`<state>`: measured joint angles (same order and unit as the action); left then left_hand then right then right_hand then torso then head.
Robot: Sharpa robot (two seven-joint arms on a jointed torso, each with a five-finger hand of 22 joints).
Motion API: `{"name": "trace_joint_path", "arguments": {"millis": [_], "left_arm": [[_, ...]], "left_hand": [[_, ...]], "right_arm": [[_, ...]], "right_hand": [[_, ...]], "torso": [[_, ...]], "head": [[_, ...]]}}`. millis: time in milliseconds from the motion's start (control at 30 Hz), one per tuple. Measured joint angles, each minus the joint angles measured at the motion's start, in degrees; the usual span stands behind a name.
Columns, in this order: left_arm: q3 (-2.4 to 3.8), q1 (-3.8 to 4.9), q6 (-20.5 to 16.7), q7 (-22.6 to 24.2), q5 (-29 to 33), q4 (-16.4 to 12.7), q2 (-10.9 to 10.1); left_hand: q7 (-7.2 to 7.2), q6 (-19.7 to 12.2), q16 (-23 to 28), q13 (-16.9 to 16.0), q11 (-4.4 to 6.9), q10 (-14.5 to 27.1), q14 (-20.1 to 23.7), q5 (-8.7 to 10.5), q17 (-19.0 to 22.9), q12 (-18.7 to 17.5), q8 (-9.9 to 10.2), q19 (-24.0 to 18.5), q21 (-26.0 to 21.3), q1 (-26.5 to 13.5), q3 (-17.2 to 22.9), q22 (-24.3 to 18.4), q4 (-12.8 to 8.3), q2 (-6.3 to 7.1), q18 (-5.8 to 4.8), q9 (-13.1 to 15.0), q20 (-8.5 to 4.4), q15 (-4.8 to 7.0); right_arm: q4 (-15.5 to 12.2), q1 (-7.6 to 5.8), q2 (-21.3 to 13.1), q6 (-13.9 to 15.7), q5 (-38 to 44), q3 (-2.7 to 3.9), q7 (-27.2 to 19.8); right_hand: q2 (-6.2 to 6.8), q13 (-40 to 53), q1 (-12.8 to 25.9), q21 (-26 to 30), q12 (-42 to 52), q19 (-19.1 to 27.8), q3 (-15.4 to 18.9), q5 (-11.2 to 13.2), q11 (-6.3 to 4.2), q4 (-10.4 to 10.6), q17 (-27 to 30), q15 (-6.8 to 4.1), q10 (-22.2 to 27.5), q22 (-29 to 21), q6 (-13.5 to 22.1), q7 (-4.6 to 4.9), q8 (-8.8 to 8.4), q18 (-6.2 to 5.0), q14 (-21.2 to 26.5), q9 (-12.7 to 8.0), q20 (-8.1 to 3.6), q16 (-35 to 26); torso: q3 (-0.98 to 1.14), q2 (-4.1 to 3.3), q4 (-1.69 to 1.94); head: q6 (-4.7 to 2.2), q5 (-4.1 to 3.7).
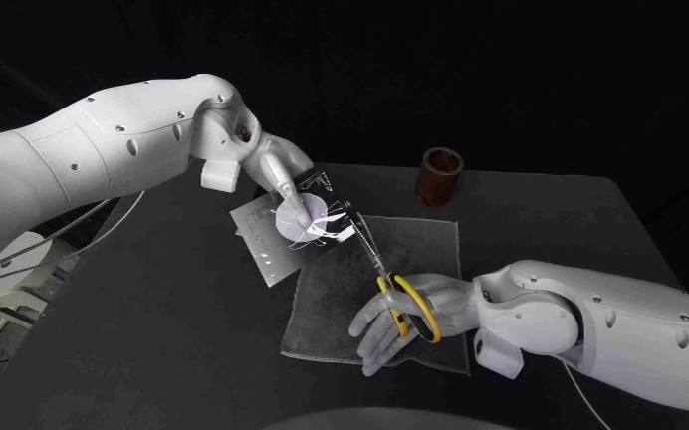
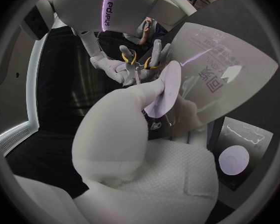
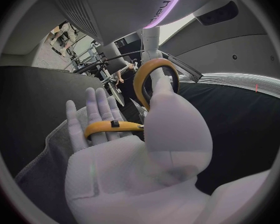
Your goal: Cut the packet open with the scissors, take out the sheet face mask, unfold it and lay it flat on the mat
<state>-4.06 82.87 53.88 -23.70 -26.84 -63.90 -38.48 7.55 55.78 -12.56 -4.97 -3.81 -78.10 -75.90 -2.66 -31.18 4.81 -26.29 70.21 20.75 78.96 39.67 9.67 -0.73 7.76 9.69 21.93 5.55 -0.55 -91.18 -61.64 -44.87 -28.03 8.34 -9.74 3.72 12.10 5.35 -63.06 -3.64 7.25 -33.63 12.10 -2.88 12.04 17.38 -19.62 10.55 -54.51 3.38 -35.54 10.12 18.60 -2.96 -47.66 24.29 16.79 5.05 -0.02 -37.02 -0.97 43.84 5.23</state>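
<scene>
- The packet (image 1: 270, 241) is held off the black table (image 1: 574, 221) by the left hand (image 1: 295, 201), gripped at its upper part, just beside the far left corner of the mat (image 1: 331, 321).
- The scissors (image 1: 390, 286) are grasped by the right hand (image 1: 395, 325) through their yellow loops, above the grey mat.
- The blades are pointed at the packet's right edge; whether contact is made cannot be told.
- A brown cylinder (image 1: 441, 177) is stood just beyond the mat.
</scene>
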Motion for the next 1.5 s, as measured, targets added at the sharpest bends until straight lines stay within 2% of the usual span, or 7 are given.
{"name": "trace_joint_path", "arguments": {"millis": [300, 500, 667, 1000, 1133, 1200, 1500], "left_arm": [[0.0, 0.0, 0.0, -0.7, 1.4, -1.2, -0.5], [0.01, 0.01, 0.0, -1.5, 2.7, -1.6, -0.8], [0.01, 0.01, 0.1, -1.9, 3.4, -1.6, -1.0], [0.01, 0.01, 0.1, -2.5, 4.0, -1.9, -0.8], [0.0, 0.01, 0.1, -2.7, 4.1, -1.9, -0.4], [0.0, 0.01, 0.1, -2.8, 4.1, -1.9, -0.3], [0.0, 0.01, 0.1, -3.0, 4.2, -1.9, 0.1]], "left_hand": [[0.02, 0.0, 0.0, 0.0, 0.0, 0.0, 0.0, 0.02, 0.0, 0.0, -0.2, -0.2, 0.0, 0.0, 0.0, 0.0, 0.0, 0.0, 0.01, 0.5, -0.22, 0.0], [0.16, 0.2, 0.0, 0.0, -0.01, 0.0, 0.0, 0.02, 0.0, 0.0, -0.2, -0.2, 0.0, 0.0, 0.0, 0.0, 0.0, -0.01, -0.01, 0.5, -0.21, -0.01], [0.16, 0.2, 0.0, 0.0, -0.01, 0.0, 0.0, 0.05, 0.0, 0.0, -0.2, -0.2, 0.0, 0.0, 0.2, 0.0, -0.2, -0.01, -0.04, 0.5, -0.21, -0.01], [0.14, 0.1, 0.0, 0.0, -0.02, 0.0, 0.0, -0.01, 0.0, 0.0, -0.1, -0.2, 0.0, 0.0, 0.1, 0.0, -0.2, -0.01, -0.22, 0.5, -0.21, -0.02], [0.13, 0.1, 0.0, 0.0, -0.1, 0.1, 0.0, -0.01, 0.0, 0.0, -0.1, -0.2, 0.0, 0.0, 0.1, 0.0, -0.2, -0.03, -0.4, 0.5, -0.21, -0.02], [0.12, 0.1, 0.0, 0.0, -0.1, 0.1, 0.0, -0.01, 0.0, 0.0, -0.1, -0.2, 0.0, 0.0, 0.1, 0.0, -0.2, -0.03, -0.42, 0.5, -0.21, -0.02], [0.11, 0.1, 0.0, 0.0, -0.11, 0.1, 0.0, 0.0, 0.0, 0.0, 0.0, -0.2, 0.0, 0.0, 0.1, 0.0, -0.2, -0.03, -0.47, 0.5, -0.2, -0.03]], "right_arm": [[0.7, -0.01, -0.1, -0.2, 0.2, -0.01, 0.7], [1.0, -0.05, -0.5, -0.3, 0.3, -0.01, 1.1], [1.1, -0.05, -0.7, -0.3, 0.4, -0.02, 1.3], [0.9, -0.06, -0.5, -0.7, 0.4, -0.02, 1.8], [0.4, -0.06, -0.3, -1.0, 0.4, -0.03, 1.9], [0.2, -0.06, -0.2, -1.0, 0.4, -0.03, 2.0], [-0.3, -0.22, -0.2, -1.1, 0.4, -0.03, 2.0]], "right_hand": [[-0.03, -0.3, 0.0, 0.0, 0.0, -0.3, -0.2, 0.0, 0.08, -0.2, 0.3, 0.0, -0.1, 0.1, -0.8, 0.02, 0.69, -0.01, 0.0, 0.3, -0.02, 0.0], [-0.52, -0.5, 0.4, 0.0, 0.0, -0.6, -0.6, 0.0, 0.16, -0.2, 0.6, 0.0, -0.2, 0.1, -1.2, 0.03, 1.02, -0.01, 0.0, 0.3, -0.08, 0.0], [-1.48, -0.8, 0.2, 0.0, 0.0, -1.0, -1.0, 0.0, 0.26, -0.1, 0.9, 0.21, -0.3, 0.1, -1.7, 0.23, 1.21, -0.01, -0.2, 0.5, -0.07, 0.0], [-1.99, -1.1, 0.3, -0.2, 0.0, -1.0, -1.5, 0.0, 0.07, -0.2, 1.2, 0.21, -0.7, 0.1, -2.3, 0.39, 1.67, -0.01, -0.2, 0.7, -0.07, 0.0], [-3.0, -1.2, 0.1, -0.2, 0.0, -1.0, -2.1, 0.0, 0.15, -0.2, 1.5, 0.21, -0.8, 0.1, -2.4, 0.48, 1.77, -0.01, -0.2, 0.7, -0.07, 0.0], [-3.0, -1.3, 0.1, -0.2, 0.0, -1.0, -2.1, 0.0, 0.15, -0.2, 1.5, 0.42, -0.8, 0.1, -2.5, 0.32, 1.77, -0.01, -0.4, 0.7, -0.07, 0.0], [-4.51, -1.4, -0.1, -0.2, 0.0, -1.0, -2.9, 0.0, -0.04, -0.3, 1.9, 0.4, -1.0, 0.1, -2.5, 0.32, 1.77, 0.0, -0.4, 0.7, -0.06, 0.0]], "torso": [[0.04, 0.01, -0.03], [0.08, 0.02, -0.04], [0.09, 0.02, -0.04], [0.09, 0.02, -0.04], [0.09, 0.01, -0.04], [0.09, 0.01, -0.01], [0.12, -0.02, -0.01]], "head": [[0.17, 0.09], [0.23, 0.07], [0.25, 0.0], [0.24, -0.03], [0.24, 0.04], [0.24, 0.08], [0.34, 0.18]]}}
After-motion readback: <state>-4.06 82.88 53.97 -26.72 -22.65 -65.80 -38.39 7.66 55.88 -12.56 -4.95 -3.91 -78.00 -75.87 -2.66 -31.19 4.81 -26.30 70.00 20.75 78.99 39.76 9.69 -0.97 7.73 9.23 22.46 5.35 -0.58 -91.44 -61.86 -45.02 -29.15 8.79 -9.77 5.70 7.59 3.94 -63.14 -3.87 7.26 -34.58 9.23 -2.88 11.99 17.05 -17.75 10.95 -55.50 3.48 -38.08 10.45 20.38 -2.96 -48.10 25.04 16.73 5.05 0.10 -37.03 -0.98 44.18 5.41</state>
